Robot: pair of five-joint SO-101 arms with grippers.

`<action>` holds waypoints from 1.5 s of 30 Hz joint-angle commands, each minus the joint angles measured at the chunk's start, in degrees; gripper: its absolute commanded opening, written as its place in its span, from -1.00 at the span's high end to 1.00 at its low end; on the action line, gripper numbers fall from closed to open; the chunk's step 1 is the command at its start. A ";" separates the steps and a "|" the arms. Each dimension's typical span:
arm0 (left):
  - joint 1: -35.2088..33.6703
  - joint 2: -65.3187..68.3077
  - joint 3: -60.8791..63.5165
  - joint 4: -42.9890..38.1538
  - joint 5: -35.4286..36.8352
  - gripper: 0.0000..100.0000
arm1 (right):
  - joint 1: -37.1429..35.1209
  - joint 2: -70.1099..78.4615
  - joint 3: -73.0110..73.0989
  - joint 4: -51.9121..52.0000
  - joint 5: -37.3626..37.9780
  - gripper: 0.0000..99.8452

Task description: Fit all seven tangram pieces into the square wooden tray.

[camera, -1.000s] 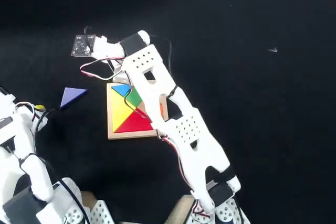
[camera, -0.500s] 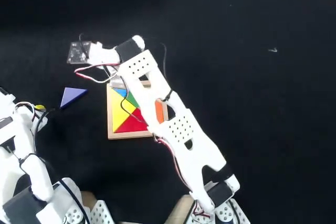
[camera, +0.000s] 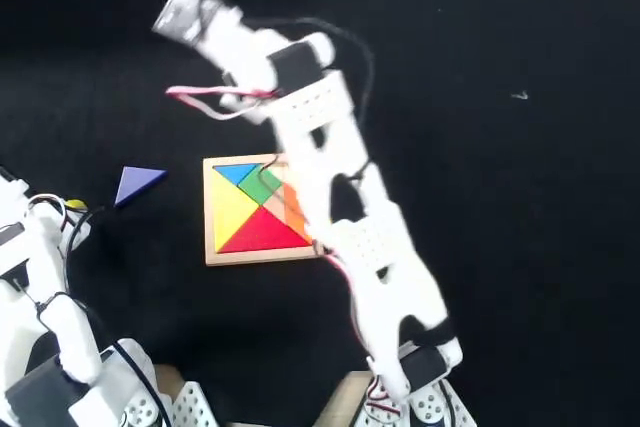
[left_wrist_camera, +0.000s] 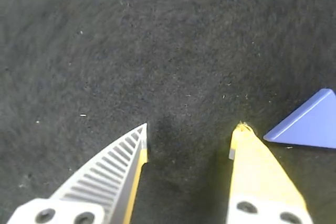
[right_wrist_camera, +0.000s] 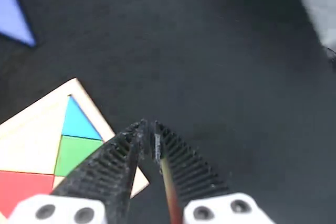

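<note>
Tray (camera: 210, 255) holds coloured pieces (camera: 238, 217); right hand (right_wrist_camera: 149, 127) pinched together, left hand (left_wrist_camera: 193, 129) apart near triangle (left_wrist_camera: 310, 127).

No text, number, label or sign can be read here, neither on the tray (camera: 255, 258) nor on the loose triangle (camera: 135, 184).
</note>
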 commanded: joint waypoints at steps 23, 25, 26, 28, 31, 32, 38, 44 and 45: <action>0.40 -0.79 0.31 -0.35 2.29 0.49 | 5.63 -78.37 82.86 -5.71 -2.73 0.98; 0.40 -0.62 0.40 -0.35 2.20 0.49 | 7.74 -82.59 91.91 -10.99 -2.73 0.98; 0.40 -0.53 0.40 -0.35 2.20 0.49 | 8.79 -84.79 96.75 -14.15 -2.73 0.98; 0.40 -0.35 0.40 -0.35 2.20 0.49 | 11.25 -89.36 106.33 -20.57 -2.73 0.98; 0.40 -0.35 0.40 -0.35 2.20 0.49 | 12.84 -95.60 119.52 -27.96 -2.37 0.98; 0.40 -0.26 0.40 -0.35 2.20 0.49 | 12.92 -97.36 123.47 -29.89 -2.37 0.98; 0.40 -0.26 0.40 -0.35 2.11 0.49 | 12.92 -104.66 141.14 -40.97 -2.73 0.98; 2.07 -0.26 0.40 -0.70 -1.85 0.49 | 13.01 -107.30 153.63 -52.75 -7.65 0.98; 2.77 -0.26 0.40 -0.70 -2.99 0.49 | 13.01 -107.47 155.47 -55.38 -9.58 0.98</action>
